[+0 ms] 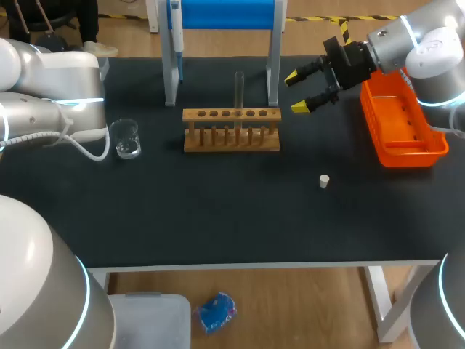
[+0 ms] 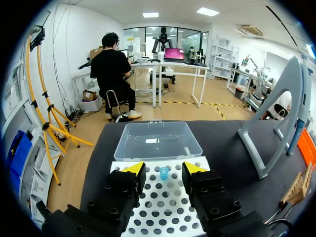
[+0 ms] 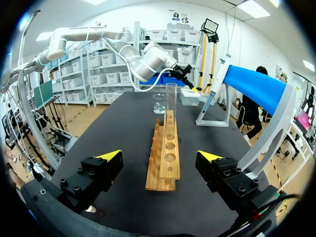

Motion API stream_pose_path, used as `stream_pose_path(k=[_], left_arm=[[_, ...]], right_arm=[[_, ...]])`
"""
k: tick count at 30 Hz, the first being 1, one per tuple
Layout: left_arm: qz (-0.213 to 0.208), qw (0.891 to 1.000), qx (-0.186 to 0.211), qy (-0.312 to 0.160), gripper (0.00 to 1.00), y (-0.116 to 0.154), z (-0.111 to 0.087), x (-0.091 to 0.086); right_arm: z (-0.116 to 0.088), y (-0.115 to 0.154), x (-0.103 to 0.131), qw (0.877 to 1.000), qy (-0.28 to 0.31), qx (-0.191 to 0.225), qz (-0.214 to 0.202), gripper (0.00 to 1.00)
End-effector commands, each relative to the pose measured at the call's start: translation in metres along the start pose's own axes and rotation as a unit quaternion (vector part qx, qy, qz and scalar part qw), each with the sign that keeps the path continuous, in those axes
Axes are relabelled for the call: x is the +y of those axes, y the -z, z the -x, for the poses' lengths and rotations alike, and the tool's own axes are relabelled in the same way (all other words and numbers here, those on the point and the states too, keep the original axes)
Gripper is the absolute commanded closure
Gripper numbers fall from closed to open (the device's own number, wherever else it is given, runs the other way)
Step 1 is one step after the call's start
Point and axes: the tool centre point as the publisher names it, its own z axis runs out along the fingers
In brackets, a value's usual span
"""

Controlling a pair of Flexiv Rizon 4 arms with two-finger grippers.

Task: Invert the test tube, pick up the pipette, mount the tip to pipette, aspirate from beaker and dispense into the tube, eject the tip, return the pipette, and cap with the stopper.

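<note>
Head view: tube (image 1: 238, 91) stands upright in the rack (image 1: 231, 131), near the rack's middle, mid-table (image 1: 218, 218). Beaker (image 1: 126, 138) is off the rack's left end, close to the left arm (image 1: 51, 102). Stopper (image 1: 325, 181) lies alone on the table, in front of the rack's right end and apart from it. Pipette (image 1: 176, 36) hangs on the stand (image 1: 227, 13) behind the rack. Orange bin (image 1: 403, 123) is at the right edge. Right gripper (image 1: 295, 92) hangs above the table between bin and rack, fingers spread, nothing between them. The left arm's own body covers its gripper from this angle.

Left wrist view fills that in: left gripper (image 2: 164, 169) has its fingers spread and holds nothing, over a white perforated plate (image 2: 163, 207). One blue tip (image 2: 164, 174) stands in the plate, ahead of and between the fingers, touching neither. Clear box (image 2: 158, 140) sits just beyond the plate. Plate and tip do not show in the head view, and only a corner of the box does.

Right wrist view looks along the rack end-on. The rack lies ahead, centred between the spread fingers, untouched. The tube rises from it in line, with the beaker beyond and the left arm past that. How well the gripper lines up with the rack is plain only here.
</note>
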Motion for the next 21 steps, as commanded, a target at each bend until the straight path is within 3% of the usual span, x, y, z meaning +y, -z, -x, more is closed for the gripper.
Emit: stream_pose_path(k=[1, 21], left_arm=[[0.002, 1.0, 0.0, -0.001, 0.55, 0.0006, -0.0005, 0.0002], [0.006, 1.0, -0.006, -0.02, 0.6, -0.001, -0.0028, 0.0006]], right_arm=[[0.0006, 0.0004, -0.0004, 1.0, 0.001, 0.001, 0.0, 0.0], [0.0006, 0.0004, -0.0004, 1.0, 0.001, 0.001, 0.0, 0.0]])
